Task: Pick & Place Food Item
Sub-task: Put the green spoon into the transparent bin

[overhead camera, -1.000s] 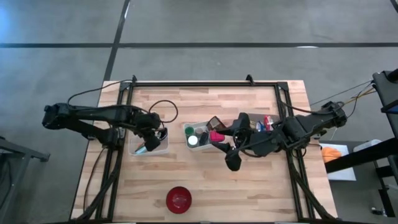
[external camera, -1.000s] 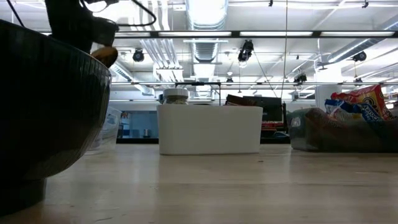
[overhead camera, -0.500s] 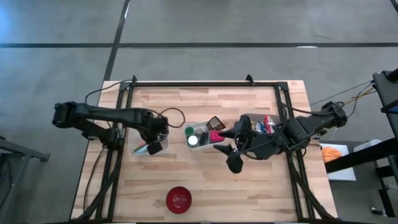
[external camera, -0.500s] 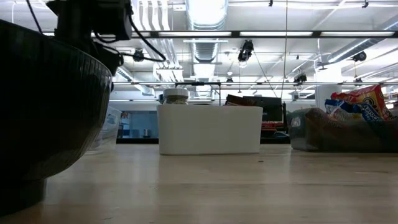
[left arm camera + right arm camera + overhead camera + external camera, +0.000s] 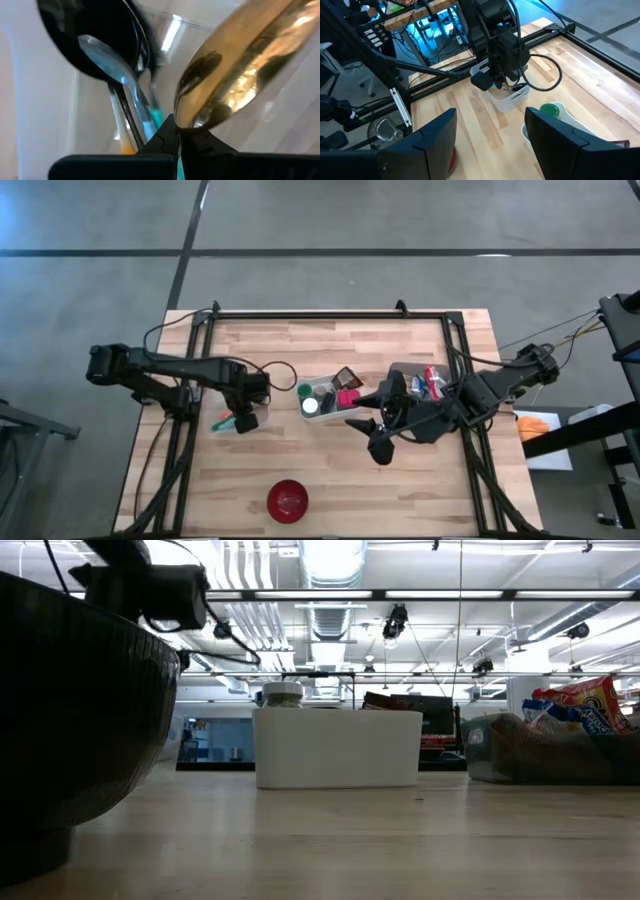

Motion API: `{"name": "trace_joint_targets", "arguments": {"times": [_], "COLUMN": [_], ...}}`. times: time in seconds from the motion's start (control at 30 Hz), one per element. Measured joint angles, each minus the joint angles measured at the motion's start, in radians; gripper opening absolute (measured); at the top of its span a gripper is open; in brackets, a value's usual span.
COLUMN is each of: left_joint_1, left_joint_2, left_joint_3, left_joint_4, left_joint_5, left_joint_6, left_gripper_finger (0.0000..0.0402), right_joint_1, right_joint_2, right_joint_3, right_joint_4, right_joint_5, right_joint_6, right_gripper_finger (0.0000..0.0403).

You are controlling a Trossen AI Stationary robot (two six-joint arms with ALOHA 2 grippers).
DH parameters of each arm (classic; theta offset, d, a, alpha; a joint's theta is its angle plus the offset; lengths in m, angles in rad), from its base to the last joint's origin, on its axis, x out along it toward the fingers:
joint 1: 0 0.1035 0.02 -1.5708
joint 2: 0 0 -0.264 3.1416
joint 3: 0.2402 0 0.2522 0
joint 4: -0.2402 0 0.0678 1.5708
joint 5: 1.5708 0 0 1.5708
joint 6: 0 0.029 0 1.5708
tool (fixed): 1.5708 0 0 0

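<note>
Overhead figure. The left end effector hangs over the clear plastic utensil bin at nine o'clock on the wooden bench; its fingers are together, pinching the neck of a gold-coloured metal spoon, as the left wrist view shows. Below it in the bin stand a black plastic spoon, a silver metal spoon and a teal-handled utensil. The right end effector hovers just past centre toward four o'clock, fingers apart and empty in the right wrist view. Beside it, at centre, the white rectangular plastic bin holds small food items: a green-lidded cup, a white-lidded cup and a pink packet. A clear bin of snack packets lies toward three o'clock. The small red bowl sits at six o'clock, well apart from both arms.

Hazards, as judged:
- The grip lies on a thin, polished neck; the gold spoon may pivot or slip out under any quick swing.
- The other utensils stand close; a lift could snag them or tip the light bin.
- No food item is yet taken. A scoop into the crowded white bin may push cups aside.
- The arms are well apart for now; crossing paths risks contact.
</note>
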Motion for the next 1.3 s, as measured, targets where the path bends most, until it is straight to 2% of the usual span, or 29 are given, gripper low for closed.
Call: {"name": "trace_joint_targets", "arguments": {"times": [0.23, 0.63, 1.07, 1.17, 1.3], "left_joint_1": [0.002, 0.082, 0.09, 0.09, 0.09], "left_joint_2": [-0.002, -0.002, -0.002, -0.002, -0.002], "left_joint_3": [-0.053, -0.057, -0.057, -0.057, -0.057], "left_joint_4": [0.078, 0.071, 0.065, 0.052, 0.026], "left_joint_5": [0.024, -0.026, -0.028, -0.026, -0.026], "left_joint_6": [-0.051, -0.115, -0.174, -0.174, -0.174], "left_gripper_finger": [0.0, 0.0, 0.0001, 0.0011, 0.0045], "right_joint_1": [0.003, 0.005, 0.005, 0.005, 0.005], "right_joint_2": [0.0, 0.0, 0.0, 0.0, 0.0], "right_joint_3": [0.0, 0.0, 0.0, 0.0, 0.0], "right_joint_4": [0.001, 0.002, 0.002, 0.002, 0.002], "right_joint_5": [0.0, 0.0, -0.001, -0.001, -0.001], "right_joint_6": [0.006, 0.007, 0.007, 0.007, 0.007], "right_gripper_finger": [0.0233, 0.0233, 0.0233, 0.0233, 0.0233]}}
